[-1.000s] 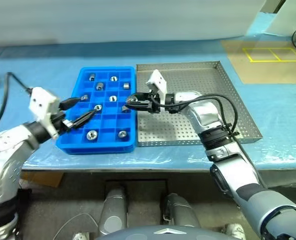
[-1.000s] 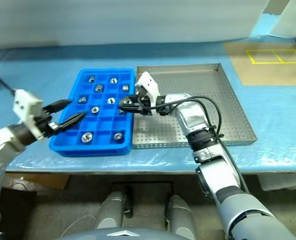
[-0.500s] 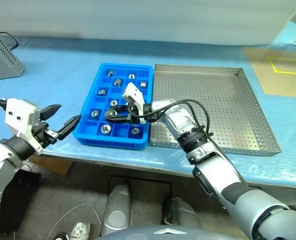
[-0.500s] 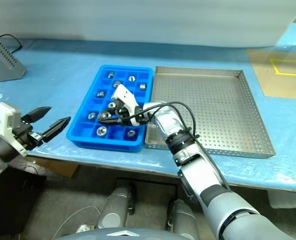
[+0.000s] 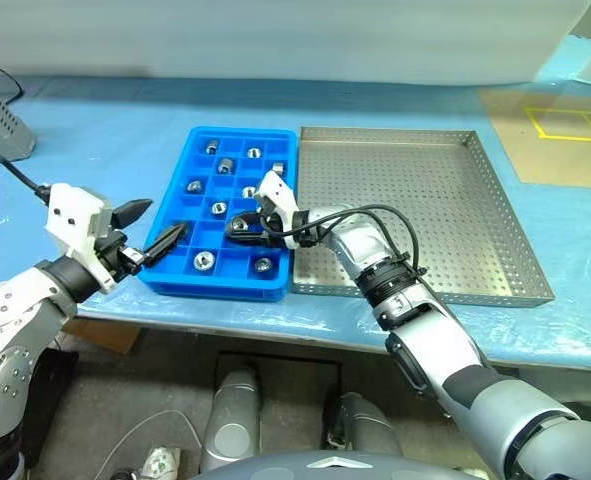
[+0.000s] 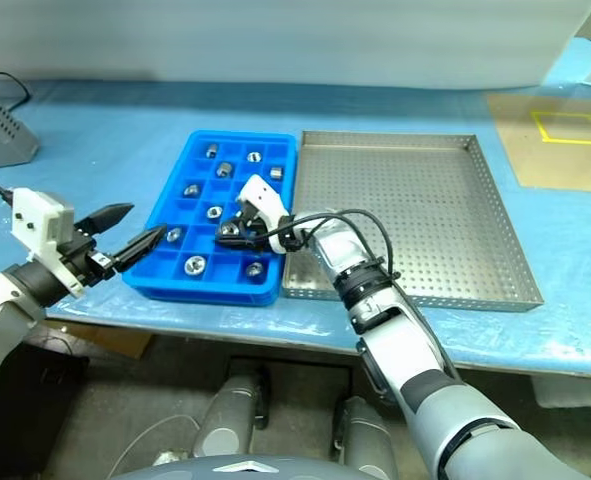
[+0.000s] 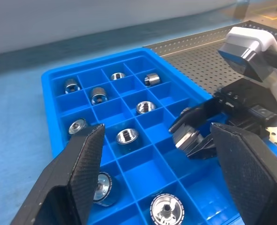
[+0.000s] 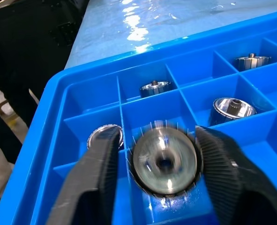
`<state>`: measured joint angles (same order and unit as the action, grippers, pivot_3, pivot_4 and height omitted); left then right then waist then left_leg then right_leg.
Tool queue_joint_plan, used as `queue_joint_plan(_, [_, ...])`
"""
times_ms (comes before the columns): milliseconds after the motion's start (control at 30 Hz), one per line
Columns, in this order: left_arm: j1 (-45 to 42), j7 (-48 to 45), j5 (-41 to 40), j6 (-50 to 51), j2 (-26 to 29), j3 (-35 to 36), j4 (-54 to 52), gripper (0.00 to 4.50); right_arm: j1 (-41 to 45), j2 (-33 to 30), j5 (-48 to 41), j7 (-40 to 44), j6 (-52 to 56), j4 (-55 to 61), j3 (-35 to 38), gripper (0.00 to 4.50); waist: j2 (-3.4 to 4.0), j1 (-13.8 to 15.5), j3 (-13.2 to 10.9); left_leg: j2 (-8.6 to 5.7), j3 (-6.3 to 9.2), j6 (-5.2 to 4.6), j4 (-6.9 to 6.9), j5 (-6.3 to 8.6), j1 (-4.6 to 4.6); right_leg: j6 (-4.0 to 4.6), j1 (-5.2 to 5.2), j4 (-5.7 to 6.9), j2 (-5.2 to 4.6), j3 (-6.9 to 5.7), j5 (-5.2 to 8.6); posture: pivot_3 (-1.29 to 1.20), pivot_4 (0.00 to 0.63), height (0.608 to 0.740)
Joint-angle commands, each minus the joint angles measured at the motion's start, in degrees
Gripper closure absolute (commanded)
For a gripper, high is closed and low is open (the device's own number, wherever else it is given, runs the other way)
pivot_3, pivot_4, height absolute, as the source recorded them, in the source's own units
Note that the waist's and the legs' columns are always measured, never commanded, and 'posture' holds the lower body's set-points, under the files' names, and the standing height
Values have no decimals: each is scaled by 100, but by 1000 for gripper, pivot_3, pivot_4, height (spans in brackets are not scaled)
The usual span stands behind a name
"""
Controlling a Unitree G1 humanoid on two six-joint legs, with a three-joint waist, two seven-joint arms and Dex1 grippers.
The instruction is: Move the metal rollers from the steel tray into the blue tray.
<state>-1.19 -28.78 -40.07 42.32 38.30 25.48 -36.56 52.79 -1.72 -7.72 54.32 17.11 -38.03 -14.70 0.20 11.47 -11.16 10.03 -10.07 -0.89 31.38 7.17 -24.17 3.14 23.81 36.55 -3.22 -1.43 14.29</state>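
Right gripper (image 8: 164, 187) letting a roller go into a blue-tray cell

Its fingers (image 8: 93, 183) stand parted on either side of the metal roller (image 8: 164, 161), hole facing the wrist, which sits low in a compartment of the blue tray (image 5: 170, 285), apart from both pads. Left gripper (image 5: 153, 228) hangs wide and empty at the tray's near-left corner. The steel tray (image 5: 415, 215) looks bare, so withdrawal goes right.

Even, bright light; sheen on blue table cover (image 8: 143, 18); roller (image 8: 165, 161) perhaps motion-blurred.
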Motion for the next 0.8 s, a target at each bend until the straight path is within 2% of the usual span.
queue_joint_plan(33, [-331,-151,54,-162,122,-255,197,702,6,-23,-113,-70,195,422,168,1206,0,-4,0,0,0,1,0,-1,0,0,0,2,0,0,0,244,150,740])
queue_joint_plan(300, [-1217,-609,310,-448,95,-1041,1097,702,-452,-668,-363,-238,909,2014,544,1206,-4,-121,2,-3,0,33,6,-21,2,-5,-7,10,-1,1,-2,91,150,740])
queue_joint_plan(433, [-1875,-694,829,-817,-151,-1715,1831,702,-778,-1230,-690,-374,1583,3151,962,1206,-9,-247,5,-6,0,48,7,-32,5,-15,-15,13,0,3,-10,-5,150,740])
queue_joint_plan(600, [-2634,-1048,1351,-1416,-587,-2412,2815,702,-1397,-1516,-683,-1260,2015,3906,1492,1206,-16,-468,10,-8,0,48,12,-33,19,-29,-30,11,0,5,-20,-112,150,740])
queue_joint_plan(800, [-3346,-1331,2199,-2324,-1159,-3150,4032,702,-2162,-1659,-594,-1920,2263,4667,1576,1206,-16,-763,11,-9,-1,46,18,-32,29,-18,-44,10,1,5,-17,-188,150,740])
